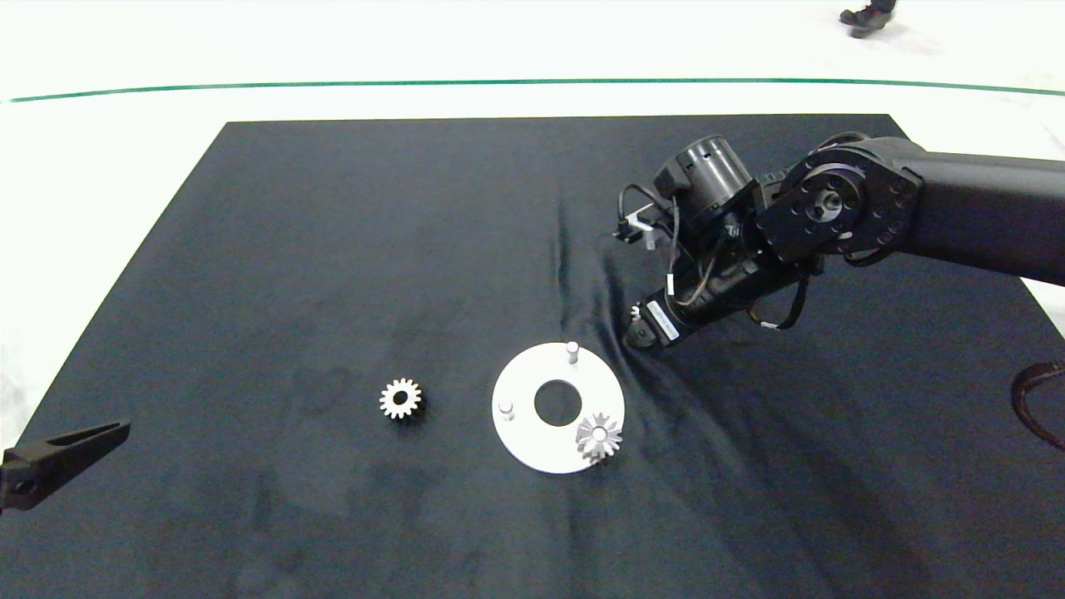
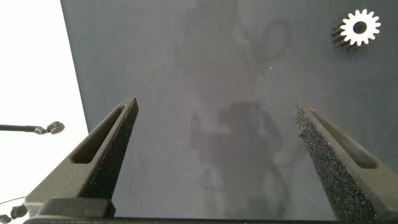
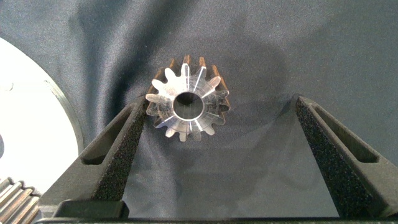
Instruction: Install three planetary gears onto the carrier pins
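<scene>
Right wrist view shows the right tool (image 3: 211,152), fingers apart, straddling 1 gear (image 3: 186,102) on the desk (image 1: 333,249), ready to close. 1 gear (image 1: 598,436) sits on the disc (image 1: 532,441); another (image 1: 401,398) lies loose. Left tool (image 2: 214,155) idles, fingers apart.

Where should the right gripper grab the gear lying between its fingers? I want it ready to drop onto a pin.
Grip the gear across its toothed rim, coming straight down from above. It lies flat on the dark cloth with the bore facing up, so pinching opposite teeth likely keeps the bore clear. The right gripper is open around it.
</scene>
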